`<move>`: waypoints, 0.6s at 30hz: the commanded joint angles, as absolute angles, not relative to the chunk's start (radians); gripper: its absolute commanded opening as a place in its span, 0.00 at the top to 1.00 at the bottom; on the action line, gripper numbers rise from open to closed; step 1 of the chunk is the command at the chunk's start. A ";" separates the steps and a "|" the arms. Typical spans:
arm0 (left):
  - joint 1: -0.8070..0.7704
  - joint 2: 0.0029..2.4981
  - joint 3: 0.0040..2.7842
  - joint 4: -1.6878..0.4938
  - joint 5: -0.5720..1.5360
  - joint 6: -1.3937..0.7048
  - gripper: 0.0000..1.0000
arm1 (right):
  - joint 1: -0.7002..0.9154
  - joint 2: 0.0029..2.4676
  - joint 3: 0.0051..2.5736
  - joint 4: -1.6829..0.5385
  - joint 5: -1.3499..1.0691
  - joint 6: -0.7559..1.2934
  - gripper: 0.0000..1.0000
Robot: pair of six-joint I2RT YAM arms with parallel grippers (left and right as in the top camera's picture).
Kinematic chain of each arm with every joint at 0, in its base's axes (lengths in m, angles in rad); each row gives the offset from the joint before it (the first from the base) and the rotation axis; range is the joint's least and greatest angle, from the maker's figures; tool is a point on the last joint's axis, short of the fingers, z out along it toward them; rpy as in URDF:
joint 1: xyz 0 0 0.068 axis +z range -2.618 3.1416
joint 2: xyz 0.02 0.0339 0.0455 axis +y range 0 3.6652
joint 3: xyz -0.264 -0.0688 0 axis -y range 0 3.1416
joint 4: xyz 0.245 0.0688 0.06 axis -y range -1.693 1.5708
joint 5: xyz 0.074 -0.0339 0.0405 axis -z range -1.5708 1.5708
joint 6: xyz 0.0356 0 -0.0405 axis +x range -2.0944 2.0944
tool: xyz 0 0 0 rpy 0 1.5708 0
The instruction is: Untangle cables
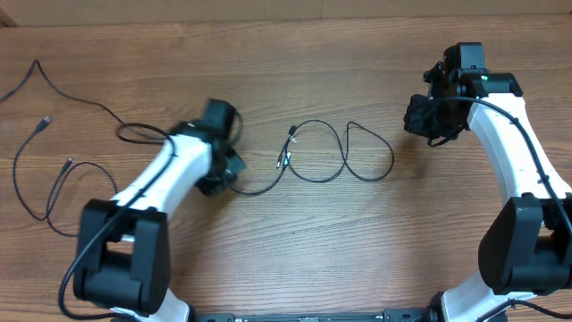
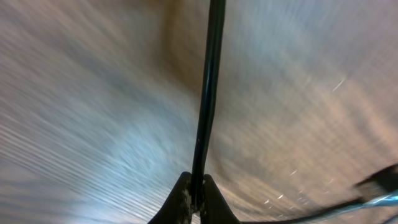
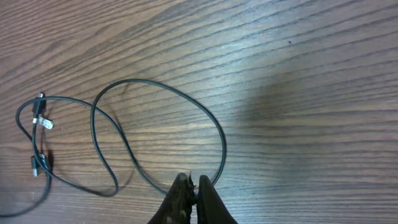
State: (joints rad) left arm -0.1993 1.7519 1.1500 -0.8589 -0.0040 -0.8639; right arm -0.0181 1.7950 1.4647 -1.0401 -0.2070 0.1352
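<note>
White arms (image 1: 170, 174) (image 1: 511, 152), black grippers (image 2: 194, 182) (image 3: 190, 184).

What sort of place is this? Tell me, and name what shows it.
Probably a robotics lab or test bench: two white robot arms mounted at one edge of a wood-grain table, with thin black cables lying loose on it.

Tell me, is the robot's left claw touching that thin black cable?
Touching. The left wrist view shows the cable pinched between the closed fingertips of the left gripper.
</note>
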 commanded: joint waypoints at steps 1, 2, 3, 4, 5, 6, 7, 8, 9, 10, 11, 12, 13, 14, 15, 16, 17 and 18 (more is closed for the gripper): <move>-0.083 1.642 1.294 -0.858 -0.011 -0.673 0.96 | -0.017 1.796 1.459 -1.034 -0.234 0.121 0.96; -0.046 1.623 1.329 -0.854 -0.022 -0.636 0.96 | -0.017 1.796 1.459 -1.036 -0.234 0.121 0.96; -0.008 1.605 1.368 -0.846 -0.047 -0.608 0.96 | -0.017 1.796 1.459 -1.039 -0.234 0.121 0.96; 0.022 1.594 1.399 -0.837 -0.068 -0.590 0.95 | -0.017 1.796 1.459 -1.039 -0.234 0.121 0.96; 0.059 1.585 1.437 -0.818 -0.090 -0.561 0.96 | -0.017 1.796 1.459 -1.040 -0.234 0.121 0.96; 0.087 1.581 1.466 -0.792 -0.104 -0.530 0.96 | -0.017 1.796 1.459 -1.042 -0.234 0.121 0.96; 0.127 1.580 1.504 -0.746 -0.113 -0.481 0.96 | -0.017 1.796 1.459 -1.044 -0.234 0.121 0.96; 0.149 1.580 1.523 -0.717 -0.112 -0.455 0.96 | -0.017 1.796 1.459 -1.045 -0.234 0.121 0.96; 0.176 1.582 1.540 -0.664 -0.115 -0.424 0.96 | -0.017 1.796 1.459 -1.046 -0.236 0.121 0.96; 0.200 1.582 1.546 -0.606 -0.124 -0.397 0.96 | -0.017 1.796 1.459 -1.046 -0.242 0.121 0.96; 0.220 1.582 1.546 -0.549 -0.150 -0.392 0.96 | -0.017 1.796 1.459 -1.046 -0.248 0.121 0.96; 0.243 1.582 1.546 -0.495 -0.194 -0.395 0.96 | -0.017 1.796 1.459 -1.046 -0.261 0.121 0.96; 0.260 1.583 1.546 -0.466 -0.221 -0.407 0.96 | -0.017 1.796 1.459 -1.048 -0.274 0.121 0.96; 0.279 1.584 1.546 -0.442 -0.237 -0.428 0.92 | -0.017 1.796 1.459 -1.052 -0.282 0.121 0.96; 0.295 1.584 1.546 -0.432 -0.229 -0.455 0.67 | -0.017 1.796 1.459 -1.054 -0.283 0.121 0.96; 0.308 1.584 1.546 -0.435 -0.212 -0.466 0.11 | -0.017 1.796 1.459 -1.053 -0.283 0.121 0.96; 0.313 1.584 1.546 -0.447 -0.190 -0.469 0.00 | -0.017 1.796 1.459 -1.048 -0.284 0.121 0.96; 0.315 1.584 1.546 -0.471 -0.167 -0.467 0.00 | -0.017 1.796 1.459 -1.039 -0.293 0.121 0.96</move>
State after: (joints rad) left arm 0.3038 1.5860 1.5349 -0.4492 -0.1696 -0.4679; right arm -0.0181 1.7950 1.4647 -1.0500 -0.2646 0.1295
